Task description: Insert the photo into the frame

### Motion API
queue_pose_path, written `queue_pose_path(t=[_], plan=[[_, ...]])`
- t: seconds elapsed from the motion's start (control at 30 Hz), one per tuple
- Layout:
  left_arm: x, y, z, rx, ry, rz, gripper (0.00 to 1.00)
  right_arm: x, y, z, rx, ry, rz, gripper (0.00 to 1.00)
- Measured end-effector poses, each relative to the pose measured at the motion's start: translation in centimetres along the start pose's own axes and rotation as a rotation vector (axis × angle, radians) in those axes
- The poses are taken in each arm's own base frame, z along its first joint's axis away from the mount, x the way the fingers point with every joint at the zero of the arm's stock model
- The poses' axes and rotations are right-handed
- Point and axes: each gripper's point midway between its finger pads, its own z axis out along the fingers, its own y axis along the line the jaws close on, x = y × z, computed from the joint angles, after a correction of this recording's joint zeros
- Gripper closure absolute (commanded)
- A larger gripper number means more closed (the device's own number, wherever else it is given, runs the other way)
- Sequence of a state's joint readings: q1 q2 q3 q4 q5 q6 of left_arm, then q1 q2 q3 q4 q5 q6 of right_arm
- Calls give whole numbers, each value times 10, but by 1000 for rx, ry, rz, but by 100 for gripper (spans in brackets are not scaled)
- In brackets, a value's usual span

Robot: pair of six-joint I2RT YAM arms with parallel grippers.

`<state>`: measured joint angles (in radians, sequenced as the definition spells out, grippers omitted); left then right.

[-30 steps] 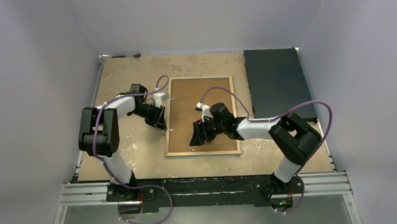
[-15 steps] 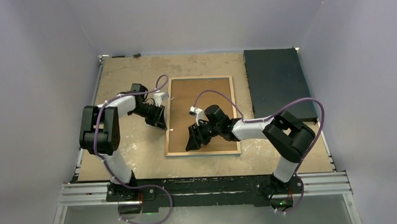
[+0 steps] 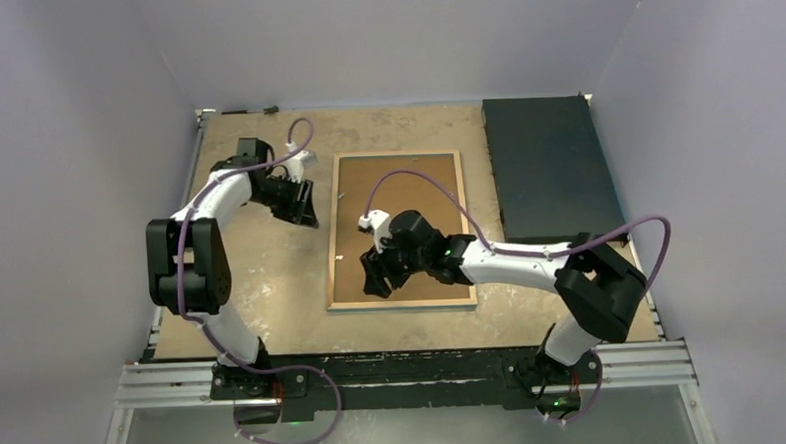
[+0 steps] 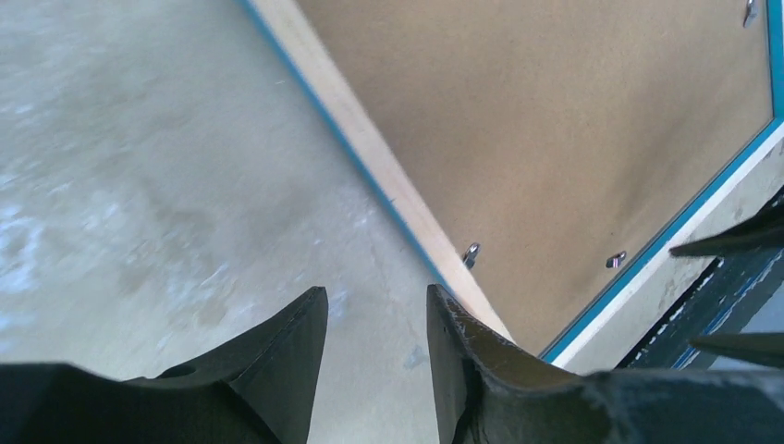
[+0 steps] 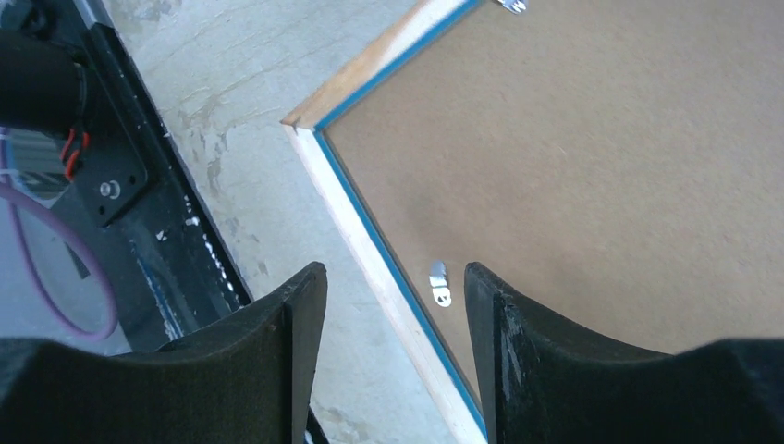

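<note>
**Top view, change:** the left tool (image 3: 306, 208) has shifted slightly towards the far side, still just beside the left rim of the frame (image 3: 396, 154). The right tool (image 3: 372, 280) has stayed over the frame's near-left part.
**Top view, meaning:** judged to be a hand-over, with the right arm taking up the fastening of the back while the left stands clear.
**Top view, layout:** the frame lies face down with the backing board (image 3: 418, 196) seated inside its rim. The dark mat (image 3: 547, 165) lies apart at far right.
**Top view, count:** two arms, one frame, one backing board, one dark mat. Fittings are too small to count here.
**Photo:** visible in no view. It is presumably beneath the backing board, but this cannot be confirmed.
**Left wrist view, tool:** the fingers (image 4: 296, 342) stand slightly apart with nothing between them, over bare worktop just beside the frame's tan rim.
**Left wrist view, count:** three turn clips (image 4: 471, 254) along the board's edges.
**Right wrist view, tool:** the fingers (image 5: 296, 333) are apart and empty. They bracket one clip on the rim close to a frame corner; whether they touch it cannot be told.
**Right wrist view, count:** two turn clips, one between the fingers and one at the top edge.
**Task standing:** apparently late, with the clips not yet confirmed as closed.
</note>
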<state>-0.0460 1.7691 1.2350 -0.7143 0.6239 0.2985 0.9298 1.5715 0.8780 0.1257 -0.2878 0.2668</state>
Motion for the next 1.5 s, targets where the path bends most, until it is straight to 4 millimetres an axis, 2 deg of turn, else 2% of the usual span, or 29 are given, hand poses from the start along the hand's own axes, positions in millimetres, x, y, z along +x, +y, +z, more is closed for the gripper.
queue_pose_path(t=[0.1,0.27,0.33,0.43,0.73,0.83,0.9,0.97,1.27,1.37,1.5], plan=[[-6,13,-26,-40,-33,-37,56,-3,18,14,15,18,-84,42],[-17,53,-82,-136,-122,-107,55,-9,57,47,18,32,-247,46],[-13,68,-103,-173,-151,-144,55,-3,65,58,30,47,-299,48],[-6,71,-122,-194,-165,-168,55,13,70,66,51,87,-353,50],[-1,52,-136,-165,-176,-163,55,27,38,74,195,140,-408,53],[-1,51,-138,-160,-181,-171,55,26,35,73,221,138,-417,61],[0,51,-139,-156,-181,-177,55,26,34,73,230,138,-424,71],[1,51,-139,-154,-181,-180,55,27,35,74,226,141,-423,78],[1,50,-140,-143,-189,-179,55,25,36,77,250,134,-454,81],[1,51,-141,-142,-194,-175,55,20,38,84,252,127,-456,85],[2,52,-144,-141,-200,-182,55,6,45,102,252,103,-445,94]])
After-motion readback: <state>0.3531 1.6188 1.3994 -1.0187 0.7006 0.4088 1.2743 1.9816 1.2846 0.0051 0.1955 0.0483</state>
